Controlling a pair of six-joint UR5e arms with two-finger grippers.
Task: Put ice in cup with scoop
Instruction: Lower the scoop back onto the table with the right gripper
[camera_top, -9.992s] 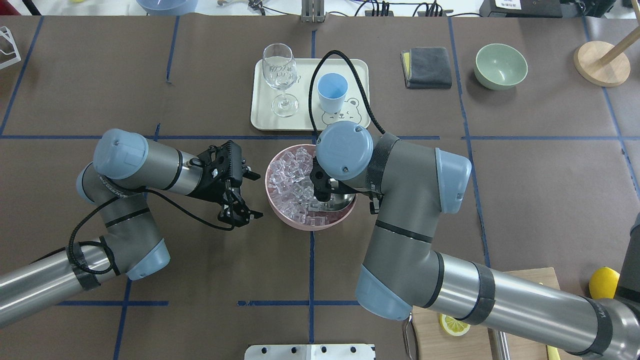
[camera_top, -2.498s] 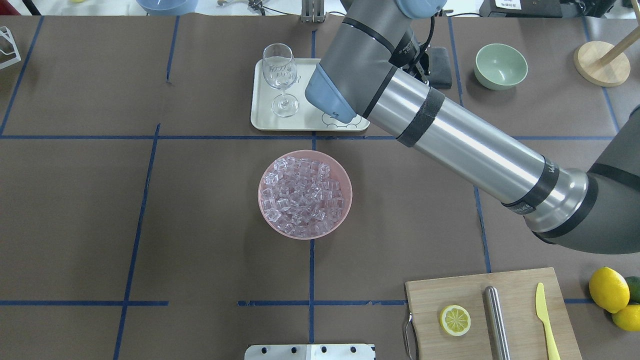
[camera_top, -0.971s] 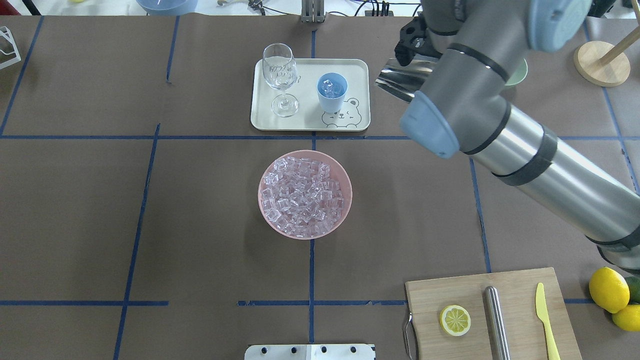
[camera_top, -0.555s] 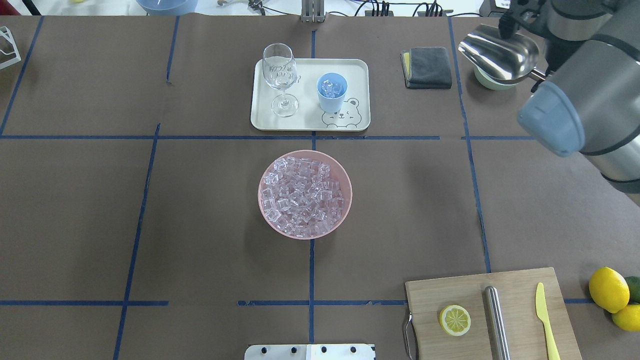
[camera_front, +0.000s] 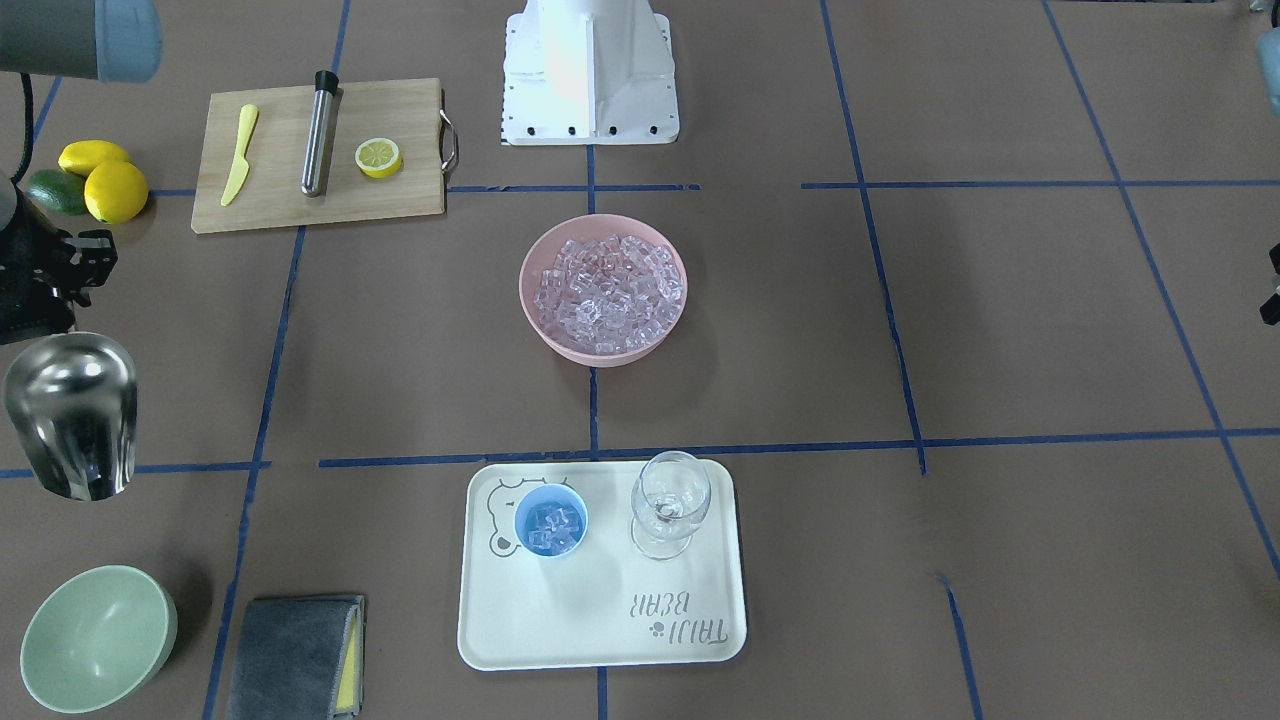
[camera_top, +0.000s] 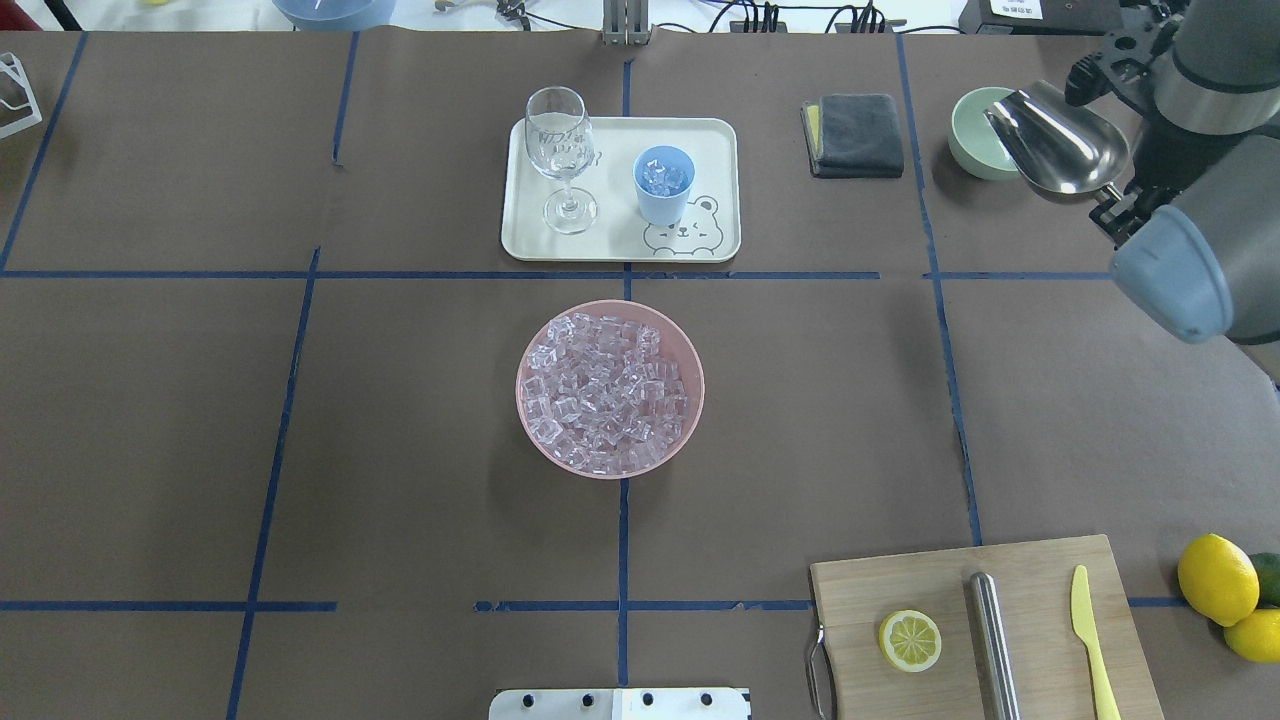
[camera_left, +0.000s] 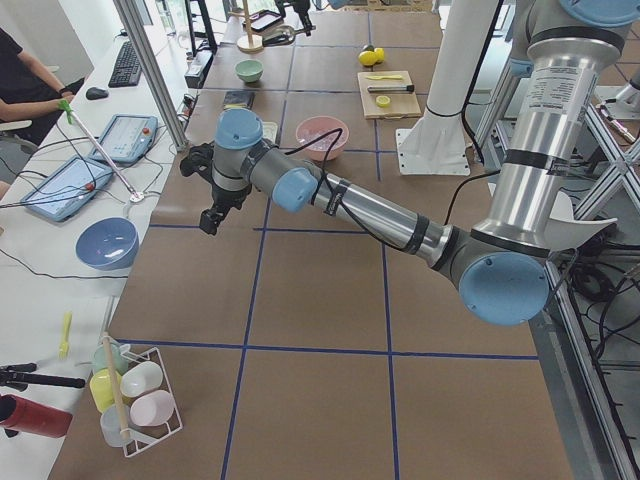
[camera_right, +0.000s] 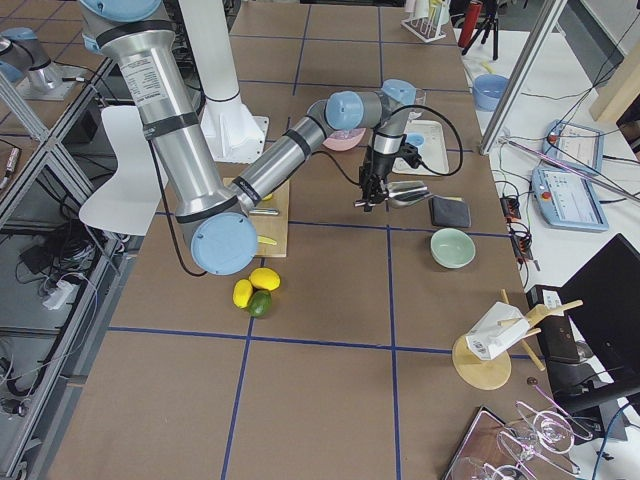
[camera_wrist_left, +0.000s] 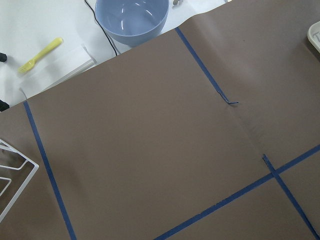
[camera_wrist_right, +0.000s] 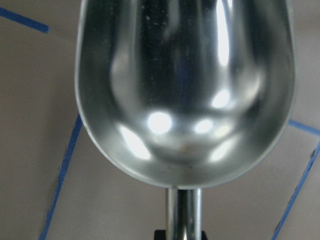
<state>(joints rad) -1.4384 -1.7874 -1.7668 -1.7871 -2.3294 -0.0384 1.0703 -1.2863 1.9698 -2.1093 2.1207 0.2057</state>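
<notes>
Scoop (camera_top: 1056, 150): carried farther right than a second ago, empty, handle pinched by right gripper (camera_top: 1110, 200). Cup (camera_top: 662, 207) holds ice (camera_top: 662, 178). Step: withdrawal. Next, likely: set scoop down. Left gripper (camera_left: 210, 215): open, empty.

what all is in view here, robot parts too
pink bowl: 1, pink, table centre
tray: 1, cream, far centre
cup: 1, light blue, on tray
glass: 1, clear, on tray beside cup
ice: many cubes, clear, heaped in pink bowl, some in cup
scoop: 1, steel, empty, held aloft
green bowl: 1, pale green, far right
cloth: 1, grey, by green bowl
board: 1, wood, near right
lemon half, cylinder, knife: 1 each, on board
lemons: 2, yellow, beside board
left end effector: 1, black, aloft, open, empty
right end effector: 1, black, holds scoop
</notes>
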